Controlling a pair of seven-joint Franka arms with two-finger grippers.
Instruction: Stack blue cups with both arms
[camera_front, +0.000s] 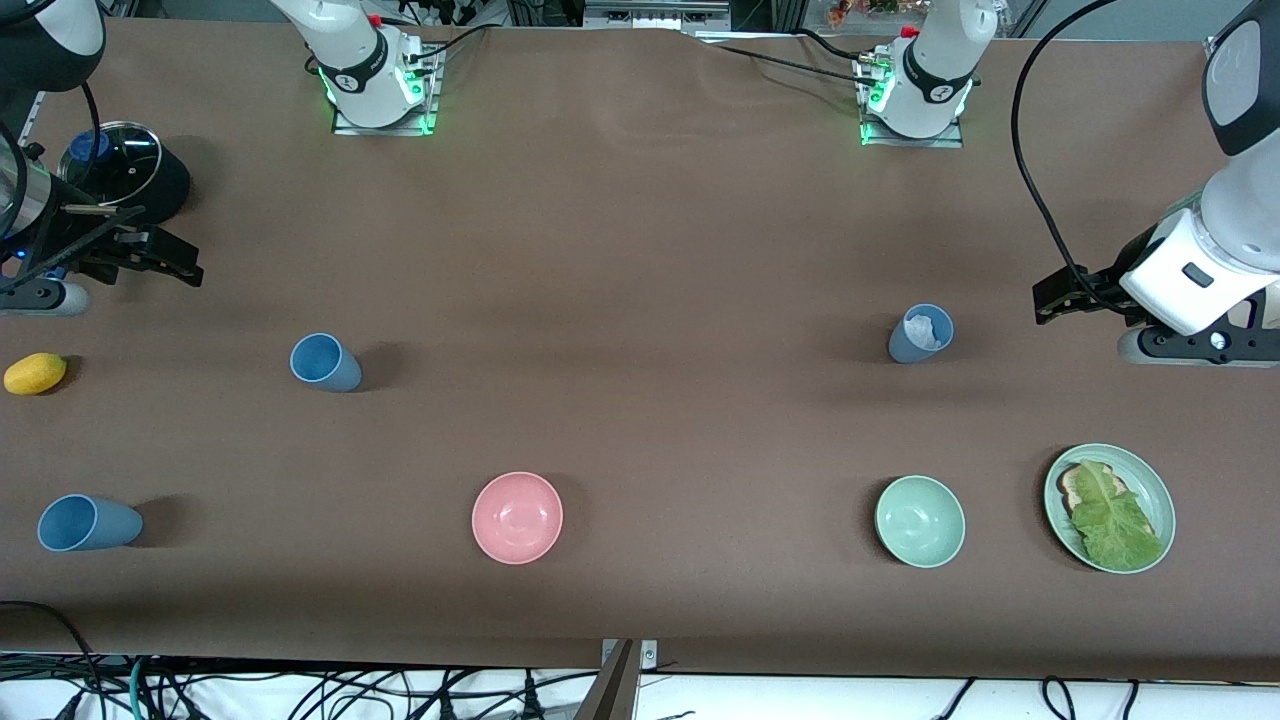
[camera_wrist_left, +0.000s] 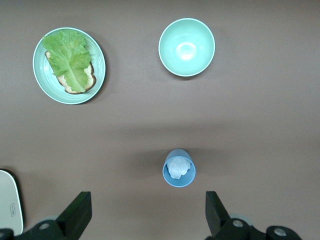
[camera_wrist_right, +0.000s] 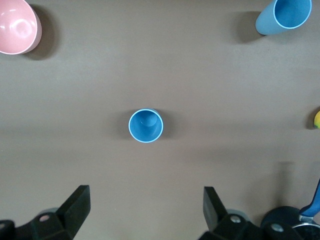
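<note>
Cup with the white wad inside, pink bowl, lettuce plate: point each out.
cup with the white wad (camera_front: 915, 340), front view, on its blue side wall.
pink bowl (camera_front: 517, 517), front view, on the inside bottom.
lettuce plate (camera_front: 1160, 492), front view, on the bare green rim.

1. 3 blue cups: bright (camera_front: 325, 362), bright (camera_front: 88, 523), greyer with white inside (camera_front: 920, 334).
2. Pink bowl (camera_front: 517, 517), lower centre.
3. Pale green bowl (camera_front: 920, 521) and plate (camera_front: 1160, 495), lower right.
4. Yellow object (camera_front: 35, 373), left edge.
5. Brown table (camera_front: 640, 250).

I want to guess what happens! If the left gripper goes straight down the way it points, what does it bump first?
Probably the bare brown table. The left gripper is open and points downward, with the blue cup holding something white just ahead of its fingers, not squarely under them, though depth is unclear.
</note>
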